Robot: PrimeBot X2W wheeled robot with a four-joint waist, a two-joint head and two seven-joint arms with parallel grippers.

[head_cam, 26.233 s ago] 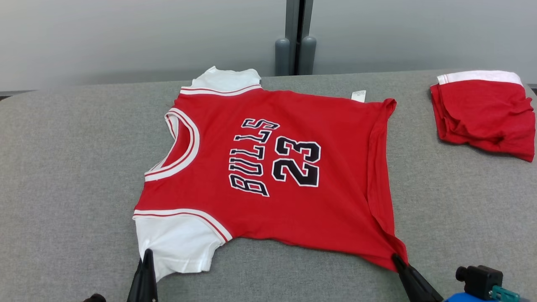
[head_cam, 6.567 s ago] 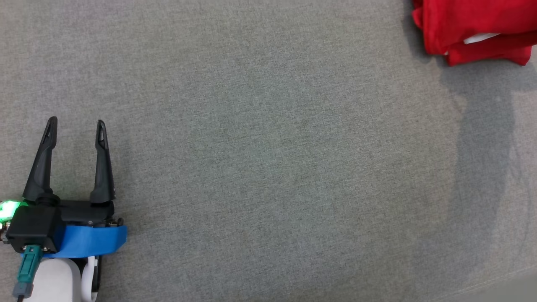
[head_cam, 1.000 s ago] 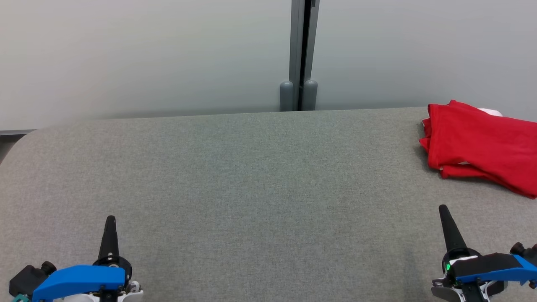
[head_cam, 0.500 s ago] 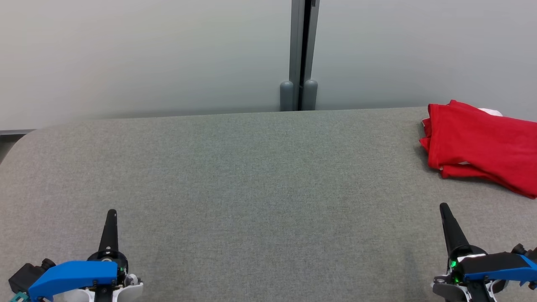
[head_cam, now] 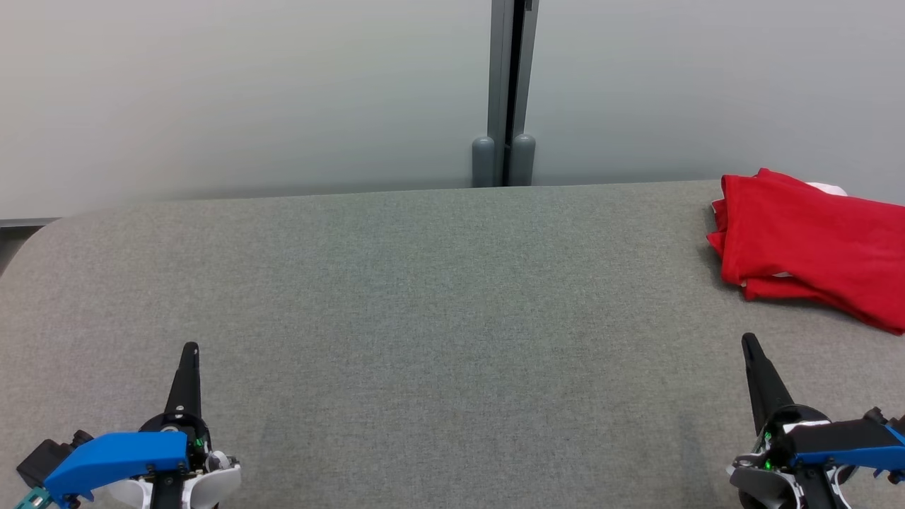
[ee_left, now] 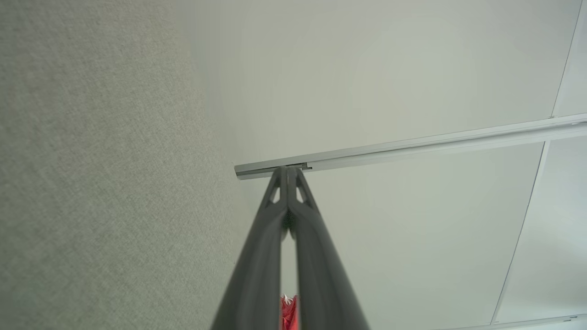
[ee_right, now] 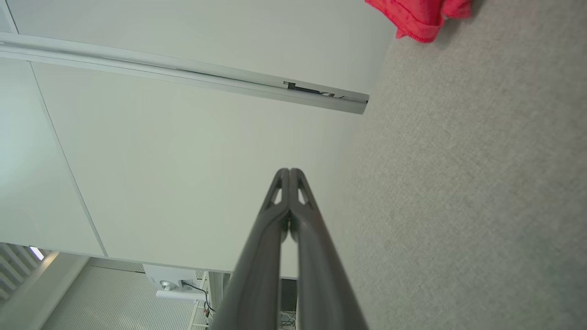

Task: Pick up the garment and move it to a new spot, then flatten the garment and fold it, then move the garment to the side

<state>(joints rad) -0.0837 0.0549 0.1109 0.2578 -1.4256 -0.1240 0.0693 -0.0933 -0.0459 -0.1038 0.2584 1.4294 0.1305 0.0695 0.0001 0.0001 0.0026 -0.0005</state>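
The red garment point(head_cam: 813, 247) lies folded in a stack at the far right of the grey table point(head_cam: 438, 297), with a bit of white showing at its back edge. A corner of the garment point(ee_right: 419, 16) appears at the top of the right wrist view, and a red sliver of the garment point(ee_left: 288, 314) shows between the fingers in the left wrist view. My left gripper point(head_cam: 189, 351) stands shut and empty at the lower left. My right gripper point(head_cam: 747, 343) stands shut and empty at the lower right, a little in front of the garment and apart from it.
A pale partition wall point(head_cam: 247, 92) with a dark vertical post point(head_cam: 503, 92) runs along the table's far edge. The table's left end point(head_cam: 28, 244) is rounded.
Both grippers have risen a little above the table, fingertips higher in the head view. The garment has not moved since a second ago.
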